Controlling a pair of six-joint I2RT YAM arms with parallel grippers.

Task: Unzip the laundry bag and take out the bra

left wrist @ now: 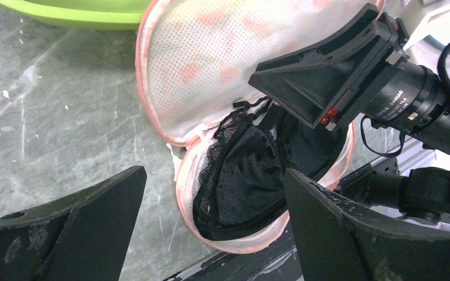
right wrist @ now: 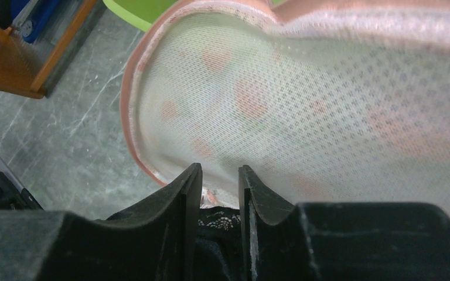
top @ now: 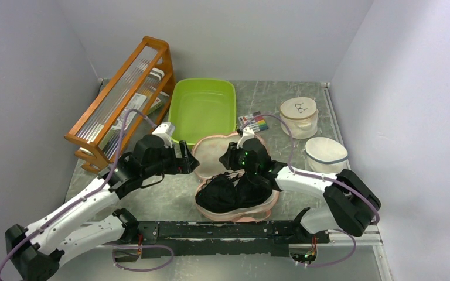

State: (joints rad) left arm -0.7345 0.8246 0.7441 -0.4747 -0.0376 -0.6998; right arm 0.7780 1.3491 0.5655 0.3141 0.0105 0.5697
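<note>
The laundry bag lies open at the table's middle, its white mesh lid folded back toward the far side. The black lacy bra fills the near half, inside the pink rim. My right gripper hovers just beyond the bra's far edge. In the right wrist view its jaws stand narrowly apart with nothing pinched between them, and the mesh lies beyond. My left gripper is open and empty, hovering just left of the bag.
A green tub stands behind the bag. A wooden rack is at the far left. Two round white lidded tubs are at the right, with a marker pack beside them. A black rail runs along the near edge.
</note>
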